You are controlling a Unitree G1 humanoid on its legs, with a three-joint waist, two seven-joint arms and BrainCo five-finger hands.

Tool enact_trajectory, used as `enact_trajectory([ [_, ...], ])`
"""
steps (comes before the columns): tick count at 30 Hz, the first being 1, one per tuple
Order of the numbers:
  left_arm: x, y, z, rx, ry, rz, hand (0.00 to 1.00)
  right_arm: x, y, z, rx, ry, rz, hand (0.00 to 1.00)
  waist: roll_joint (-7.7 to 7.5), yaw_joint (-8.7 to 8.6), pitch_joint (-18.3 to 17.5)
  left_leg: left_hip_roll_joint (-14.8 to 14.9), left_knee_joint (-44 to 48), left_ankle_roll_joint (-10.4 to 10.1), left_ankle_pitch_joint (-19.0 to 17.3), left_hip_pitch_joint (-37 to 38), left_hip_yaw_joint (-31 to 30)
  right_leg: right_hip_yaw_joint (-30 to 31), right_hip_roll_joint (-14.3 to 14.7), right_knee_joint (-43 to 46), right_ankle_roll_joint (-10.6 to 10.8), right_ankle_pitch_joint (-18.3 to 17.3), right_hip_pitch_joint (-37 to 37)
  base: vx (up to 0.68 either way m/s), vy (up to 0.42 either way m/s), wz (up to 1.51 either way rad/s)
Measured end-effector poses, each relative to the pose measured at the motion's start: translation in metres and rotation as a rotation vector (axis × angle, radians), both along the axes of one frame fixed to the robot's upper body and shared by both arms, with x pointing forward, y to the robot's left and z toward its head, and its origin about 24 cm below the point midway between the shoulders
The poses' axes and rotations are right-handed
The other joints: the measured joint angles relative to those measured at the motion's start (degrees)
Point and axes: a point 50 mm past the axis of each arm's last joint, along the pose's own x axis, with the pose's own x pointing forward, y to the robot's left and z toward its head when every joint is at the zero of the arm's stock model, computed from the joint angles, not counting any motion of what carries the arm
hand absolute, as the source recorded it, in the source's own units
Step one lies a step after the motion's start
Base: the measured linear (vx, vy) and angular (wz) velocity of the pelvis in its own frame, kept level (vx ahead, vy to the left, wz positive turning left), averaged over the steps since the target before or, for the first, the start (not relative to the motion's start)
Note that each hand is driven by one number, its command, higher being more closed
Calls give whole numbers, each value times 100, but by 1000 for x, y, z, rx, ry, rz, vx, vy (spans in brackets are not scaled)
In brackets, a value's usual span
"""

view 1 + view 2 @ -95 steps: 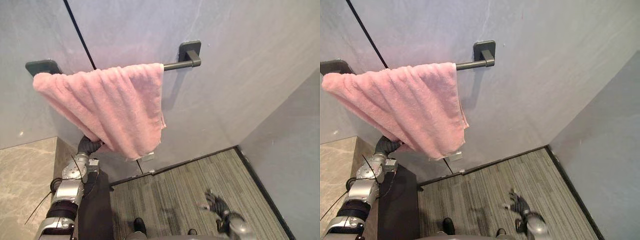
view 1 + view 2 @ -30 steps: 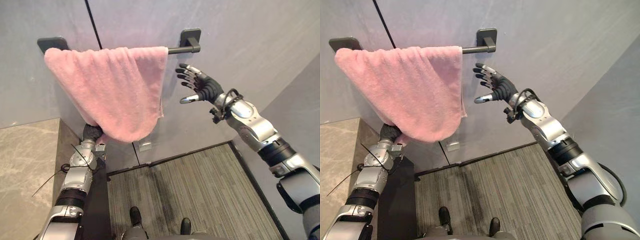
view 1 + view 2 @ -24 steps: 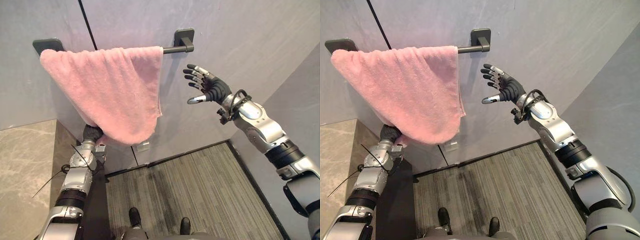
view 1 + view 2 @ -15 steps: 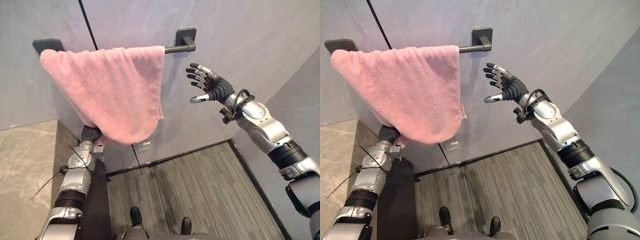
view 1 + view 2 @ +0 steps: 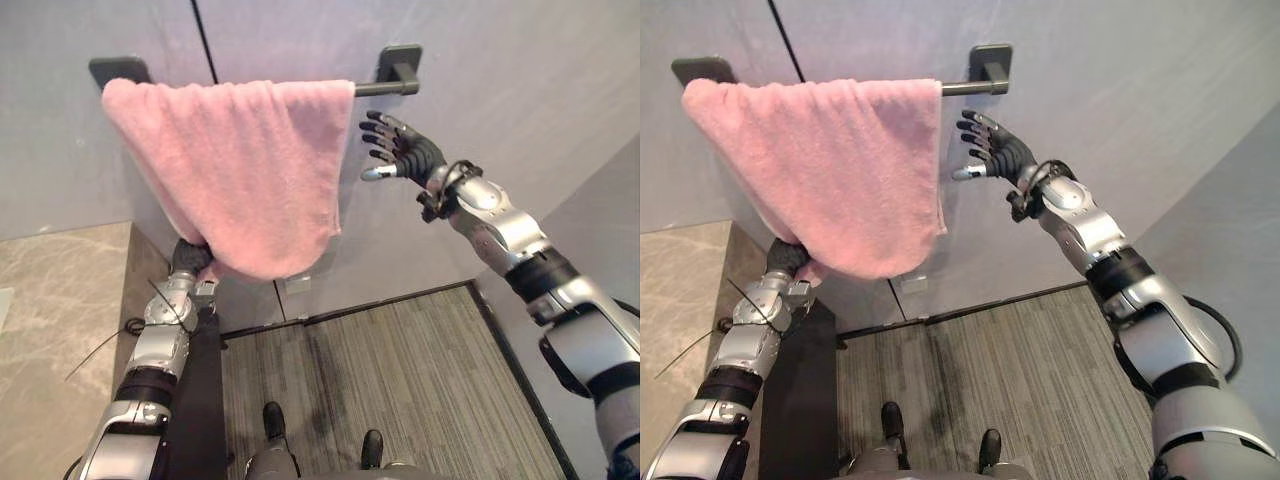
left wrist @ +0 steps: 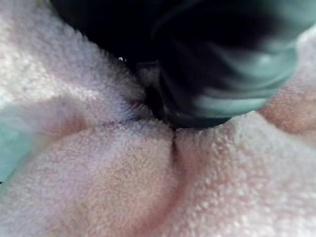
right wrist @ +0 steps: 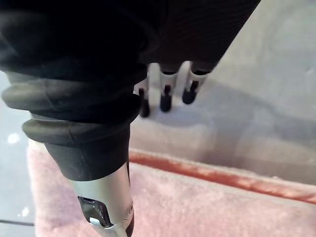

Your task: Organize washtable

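A pink towel hangs over a dark wall bar and is drawn down to a point at its lower left. My left hand reaches up under that low corner. In the left wrist view a dark-tipped finger is curled into folds of the towel. My right hand is open with fingers spread, just right of the towel's right edge and below the bar, not touching the cloth. The right wrist view shows its straight fingers before the grey wall, with the towel beside the thumb.
A marble countertop lies at the lower left, with a dark cabinet side beside it. Striped carpet covers the floor below. A small plate sits on the wall under the towel. A side wall closes in on the right.
My right hand has risen from near the floor to beside the towel, then moved left toward its right edge. The camera has shifted slightly. My left hand stays at the towel's low corner.
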Motion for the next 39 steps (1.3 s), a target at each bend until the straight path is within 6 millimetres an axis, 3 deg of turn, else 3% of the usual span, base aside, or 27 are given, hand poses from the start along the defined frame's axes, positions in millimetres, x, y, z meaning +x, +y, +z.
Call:
enact_trajectory([
  [9,12,-13,12,-35,-39,-34,100,13,53,-7,45,106,8,0,148,42,106,8,0,-9,42,-21,-93,-123,54,7,-9,-7,36,8,-13,5],
  [10,13,-17,13,-45,-45,-40,100,13,62,-9,53,114,13,100,176,42,135,8,-1,-9,40,-21,-101,-126,54,9,-9,-7,39,0,0,0],
  [17,14,-18,11,-52,-40,-33,100,10,76,-5,39,96,37,100,191,29,205,15,-1,-9,40,-19,-85,-131,50,8,-10,-7,50,0,0,0],
  [26,14,-15,12,-61,-45,-9,100,15,62,17,56,30,-25,100,191,13,228,14,0,-12,44,74,-39,-117,47,9,-10,-7,119,6,-3,-1],
  [30,15,-13,13,-63,-49,-2,100,18,51,21,43,7,-60,100,195,10,283,38,-1,-14,40,150,-33,-109,46,22,-20,-14,178,-6,0,-1],
  [39,14,-5,12,-76,-44,39,100,18,50,23,50,4,-64,100,191,9,342,61,-1,-17,40,178,50,-27,50,22,-29,-5,169,6,-6,-3],
])
